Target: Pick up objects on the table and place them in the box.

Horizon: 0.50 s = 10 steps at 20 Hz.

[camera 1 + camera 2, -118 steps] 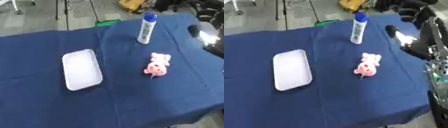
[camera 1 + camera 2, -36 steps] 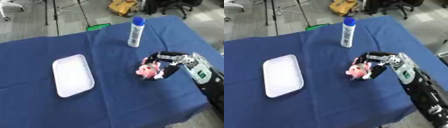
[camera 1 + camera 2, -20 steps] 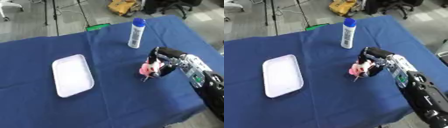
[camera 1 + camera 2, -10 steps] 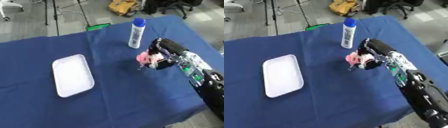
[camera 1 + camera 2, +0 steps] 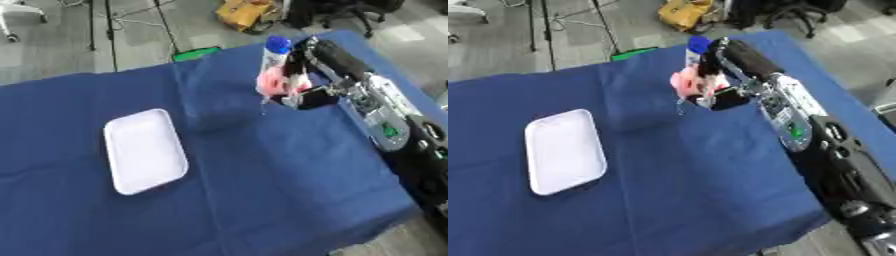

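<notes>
My right hand [image 5: 308,75] is raised above the table at the upper right, fingers curled round a pink plush toy [image 5: 276,82]. The toy hangs clear of the blue cloth, just in front of the white bottle with a blue cap [image 5: 273,52], which stands upright near the far edge. A white rectangular tray [image 5: 144,150] lies flat at the left of the table. The toy is well to the right of the tray. My left hand shows in neither view.
The blue cloth [image 5: 280,190] covers the whole table and has a raised fold [image 5: 210,95] between tray and toy. Beyond the far edge are floor, stand legs, a green item [image 5: 197,53], a yellow bag [image 5: 245,12] and a chair.
My right hand closed on the pink toy, lifted it off the cloth and carried it up and back toward the bottle. The bottle and tray stayed put.
</notes>
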Motion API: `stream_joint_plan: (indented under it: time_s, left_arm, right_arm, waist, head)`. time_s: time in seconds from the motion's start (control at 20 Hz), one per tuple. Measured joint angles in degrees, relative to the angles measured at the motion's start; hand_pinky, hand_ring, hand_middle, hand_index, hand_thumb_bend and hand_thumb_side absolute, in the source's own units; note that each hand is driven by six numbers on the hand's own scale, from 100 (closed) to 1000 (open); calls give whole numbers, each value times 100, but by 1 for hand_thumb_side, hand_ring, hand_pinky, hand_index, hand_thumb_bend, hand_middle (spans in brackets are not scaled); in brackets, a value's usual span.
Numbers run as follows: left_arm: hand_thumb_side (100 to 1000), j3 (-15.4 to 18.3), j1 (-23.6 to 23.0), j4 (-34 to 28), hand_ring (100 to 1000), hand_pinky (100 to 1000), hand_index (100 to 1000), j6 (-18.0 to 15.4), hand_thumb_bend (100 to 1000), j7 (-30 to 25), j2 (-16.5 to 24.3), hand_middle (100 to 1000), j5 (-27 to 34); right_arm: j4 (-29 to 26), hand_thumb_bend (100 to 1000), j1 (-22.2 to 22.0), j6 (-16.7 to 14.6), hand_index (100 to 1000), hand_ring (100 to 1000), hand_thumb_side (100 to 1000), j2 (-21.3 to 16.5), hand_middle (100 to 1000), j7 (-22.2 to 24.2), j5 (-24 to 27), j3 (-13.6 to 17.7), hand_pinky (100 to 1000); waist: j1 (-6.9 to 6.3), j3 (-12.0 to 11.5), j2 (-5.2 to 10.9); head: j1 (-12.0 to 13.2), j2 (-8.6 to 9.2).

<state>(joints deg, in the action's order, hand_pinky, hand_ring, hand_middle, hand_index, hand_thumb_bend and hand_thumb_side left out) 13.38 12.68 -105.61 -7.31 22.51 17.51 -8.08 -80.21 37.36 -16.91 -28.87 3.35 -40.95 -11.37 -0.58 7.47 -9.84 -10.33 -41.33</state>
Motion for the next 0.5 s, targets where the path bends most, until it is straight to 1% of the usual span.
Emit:
stream_joint_plan:
  time_s: [0.2,0.35,0.5]
  left_arm:
    - [919,-54,0,0,732,783,785,-9,507,-35,0,733,13]
    - [919,-86,0,2,733,782,785,-12,507,-67,0,734,29]
    - [919,-95,1,2,733,782,785,-24,508,-84,-2,734,49]
  right_arm:
    - [38,545,406,-53,390,449,218,221,415,109,74,-175,390]
    - [232,551,615,-62,385,450,216,384,416,124,74,-259,391]
    - [565,553,869,-23,384,451,216,600,418,88,77,-312,392]
  waist:
    - [0,-74,0]
    - [0,-104,0]
    - [0,-139,0]
  head:
    - [-87,0]
    - [-141,0]
    - [-202,0]
